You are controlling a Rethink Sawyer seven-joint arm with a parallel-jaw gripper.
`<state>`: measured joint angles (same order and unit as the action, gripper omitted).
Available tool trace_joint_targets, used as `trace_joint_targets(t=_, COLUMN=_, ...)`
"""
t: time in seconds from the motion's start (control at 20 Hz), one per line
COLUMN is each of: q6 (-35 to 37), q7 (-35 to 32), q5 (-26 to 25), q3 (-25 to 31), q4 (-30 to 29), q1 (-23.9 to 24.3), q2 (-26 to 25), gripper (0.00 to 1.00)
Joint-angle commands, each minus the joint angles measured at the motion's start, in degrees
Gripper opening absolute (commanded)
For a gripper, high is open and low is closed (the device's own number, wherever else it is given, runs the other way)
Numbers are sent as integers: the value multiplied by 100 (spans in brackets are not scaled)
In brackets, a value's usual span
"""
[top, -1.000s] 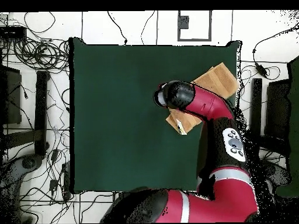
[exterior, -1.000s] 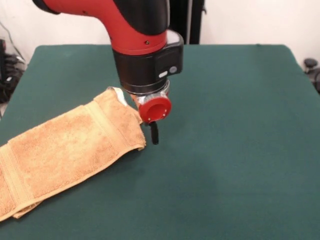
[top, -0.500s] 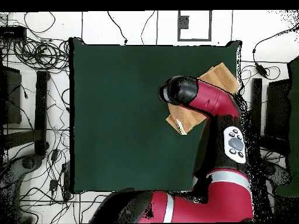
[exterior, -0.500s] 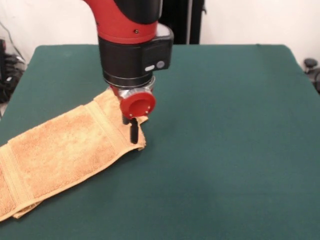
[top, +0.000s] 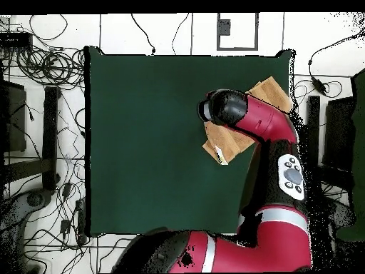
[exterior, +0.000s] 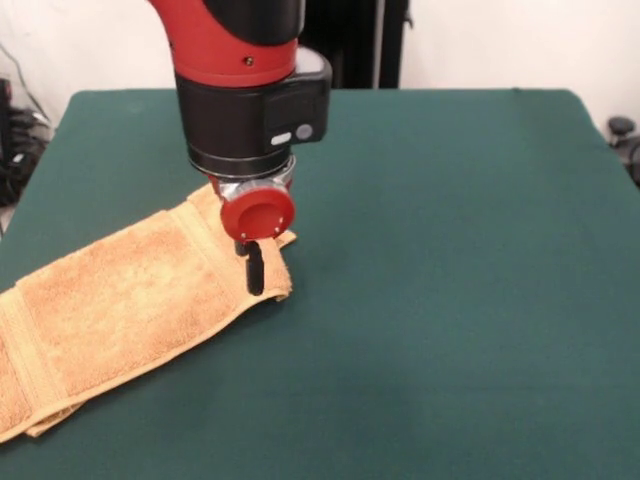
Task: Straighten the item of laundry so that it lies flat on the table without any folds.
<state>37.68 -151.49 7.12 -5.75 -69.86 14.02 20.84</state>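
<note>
My black-tipped gripper [exterior: 255,268] hangs below my red and black arm [exterior: 240,80], over the end of the orange-tan terry-cloth towel [exterior: 120,305]. The towel lies folded into a long strip running toward the lower left of the dark green felt table [exterior: 450,280], its woven band just beside my fingertip.

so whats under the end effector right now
The end effector hangs over the folded end of the orange towel, which lies on the green table. The arm hides that spot in the overhead view.
</note>
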Motion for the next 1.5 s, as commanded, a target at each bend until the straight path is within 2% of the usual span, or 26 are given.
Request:
trace_joint_targets(t=0.05, q6=0, q7=-825, q5=366, q3=379, q4=-355, q1=18, q2=-405, gripper=100)
trace_joint_targets(t=0.45, q6=87, q7=-874, q5=425, q3=237, q4=-579, q1=-80, q2=-490, gripper=100)
trace_joint_targets(t=0.9, q6=-385, q7=-789, q5=274, q3=193, q4=-790, q1=-98, q2=-670, gripper=100)
trace_joint_targets(t=0.95, q6=-349, q7=-737, q5=258, q3=191, q4=-639, q1=-64, q2=-768, gripper=100)
trace_joint_targets(t=1.5, q6=-5, q7=-480, q5=211, q3=175, q4=-424, q1=-25, q2=-788, gripper=100)
